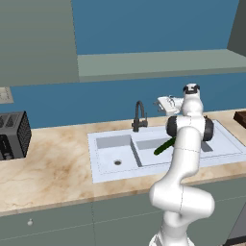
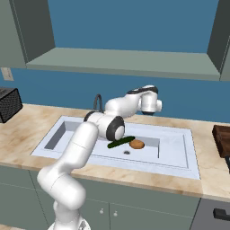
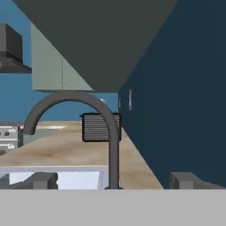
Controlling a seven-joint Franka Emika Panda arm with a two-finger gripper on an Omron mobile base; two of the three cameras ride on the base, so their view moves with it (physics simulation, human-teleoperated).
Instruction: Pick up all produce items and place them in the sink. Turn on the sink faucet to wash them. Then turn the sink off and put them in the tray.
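Hand view: my gripper [image 3: 113,180] fingers spread wide, empty, faucet [image 3: 110,132] just ahead between them. Cucumber [image 2: 120,142] and potato [image 2: 137,144] already lie in sink [image 2: 188,152]. Risk: I clip the spout and miss its lever.

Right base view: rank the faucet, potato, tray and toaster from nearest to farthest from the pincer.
1. The faucet, just left of the open pincer at the sink's back edge.
2. The potato, below it in the larger basin, beside the cucumber.
3. The tray at far right.
4. The toaster at far left.
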